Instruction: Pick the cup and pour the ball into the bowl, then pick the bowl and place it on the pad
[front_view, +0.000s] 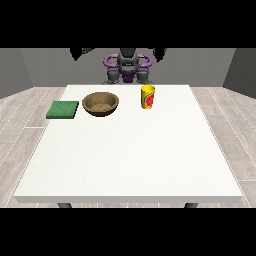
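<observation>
A green pad (63, 109) lies flat on the white table (130, 165), close to the left edge and toward the far side where the robot (128, 67) stands. Just to its right, apart from it, sits a brown wooden bowl (100, 104), upright, its inside showing no ball that can be made out. Further right, past a bare gap, a yellow cup (148, 96) with a red mark on its side stands upright near the far edge, somewhat right of the middle of that edge; what it holds cannot be seen.

The 2 hands are raised above and behind the table, well apart from all 3 things. The hand at the view's left (80, 52) and the hand at the view's right (160, 53) both show only as small dark shapes holding nothing; how their fingers lie cannot be told.
</observation>
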